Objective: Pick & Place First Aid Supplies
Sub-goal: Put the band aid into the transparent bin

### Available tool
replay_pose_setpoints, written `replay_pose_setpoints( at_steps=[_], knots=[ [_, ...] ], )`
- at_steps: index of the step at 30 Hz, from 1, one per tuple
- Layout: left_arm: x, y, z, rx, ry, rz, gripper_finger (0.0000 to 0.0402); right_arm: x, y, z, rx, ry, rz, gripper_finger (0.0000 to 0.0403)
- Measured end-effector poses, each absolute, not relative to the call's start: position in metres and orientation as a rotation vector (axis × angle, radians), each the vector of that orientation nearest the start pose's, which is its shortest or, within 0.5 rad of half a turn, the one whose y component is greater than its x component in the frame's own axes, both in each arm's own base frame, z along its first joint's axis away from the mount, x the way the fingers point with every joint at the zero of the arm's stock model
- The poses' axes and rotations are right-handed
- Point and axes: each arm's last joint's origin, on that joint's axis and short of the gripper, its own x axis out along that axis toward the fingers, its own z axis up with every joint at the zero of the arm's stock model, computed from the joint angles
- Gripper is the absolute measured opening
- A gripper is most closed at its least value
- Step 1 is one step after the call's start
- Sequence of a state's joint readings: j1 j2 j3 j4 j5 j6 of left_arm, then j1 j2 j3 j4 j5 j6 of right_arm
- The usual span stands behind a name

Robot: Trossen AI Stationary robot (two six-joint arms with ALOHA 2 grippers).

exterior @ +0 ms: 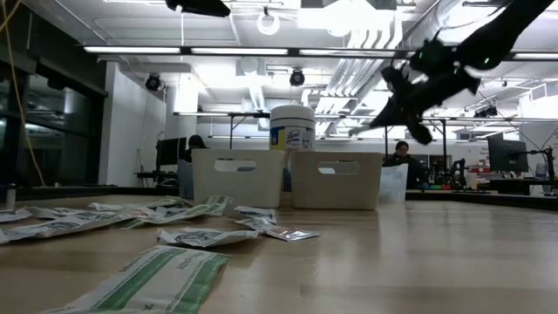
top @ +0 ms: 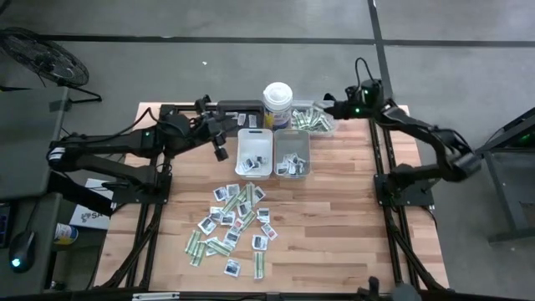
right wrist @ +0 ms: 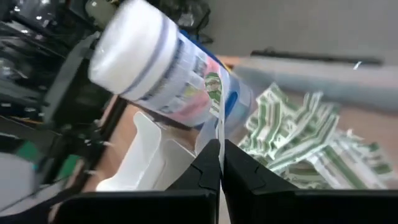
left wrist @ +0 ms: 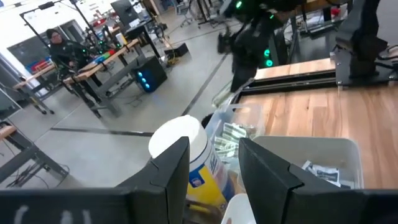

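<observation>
Several first aid supplies, white sachets and green-and-white strips, lie in a loose heap [top: 230, 226] flat on the wooden table. More sachets lie in a white tray [top: 255, 155] and a grey tray [top: 292, 155]. A clear tray [top: 311, 119] at the far edge holds green strips. My right gripper [top: 328, 102] hangs over that clear tray, shut on one strip [right wrist: 219, 121]. My left gripper [top: 219, 152] hovers open just left of the white tray, with nothing between its fingers [left wrist: 168, 171]. My right gripper pinches one green-and-white strip by its end [right wrist: 219, 138] between its two fingertips. The strip shows edge-on and sticks out forward past the fingers. It is lifted clear, above the clear tray's pile of strips [right wrist: 311, 137].
A tall white canister [top: 277, 104] with a lid stands at the far edge between a dark tray [top: 238, 109] and the clear tray. Bare wood lies right of the heap [top: 334, 226]. People sit at desks in the room behind [exterior: 401, 153].
</observation>
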State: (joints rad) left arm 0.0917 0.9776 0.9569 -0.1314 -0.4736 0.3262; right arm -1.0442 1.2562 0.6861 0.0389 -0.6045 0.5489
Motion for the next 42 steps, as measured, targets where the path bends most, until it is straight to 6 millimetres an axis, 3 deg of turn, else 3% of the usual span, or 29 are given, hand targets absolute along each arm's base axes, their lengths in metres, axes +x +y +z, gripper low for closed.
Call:
replay_pose_setpoints(
  at_steps=[4, 9, 20, 33, 42],
  knots=[
    [0.211, 0.033, 0.361, 0.333, 0.252, 0.533, 0.0135, 0.147, -0.233, 0.198, 1.035, 0.255, -0.477, 0.0],
    [0.212, 0.033, 0.36, 0.329, 0.255, 0.532, 0.0135, 0.155, -0.241, 0.176, 1.094, 0.303, -0.468, 0.0],
    [0.211, 0.033, 0.36, 0.306, 0.246, 0.534, 0.0135, 0.157, -0.242, 0.176, 1.067, 0.302, -0.461, 0.0006],
    [0.211, 0.032, 0.36, 0.295, 0.247, 0.51, 0.0135, 0.155, -0.244, 0.177, 1.057, 0.289, -0.47, 0.0127],
    [0.202, 0.03, 0.349, 0.214, 0.358, 0.458, 0.0135, 0.145, -0.256, 0.188, 1.041, 0.241, -0.459, 0.0142]
  ],
)
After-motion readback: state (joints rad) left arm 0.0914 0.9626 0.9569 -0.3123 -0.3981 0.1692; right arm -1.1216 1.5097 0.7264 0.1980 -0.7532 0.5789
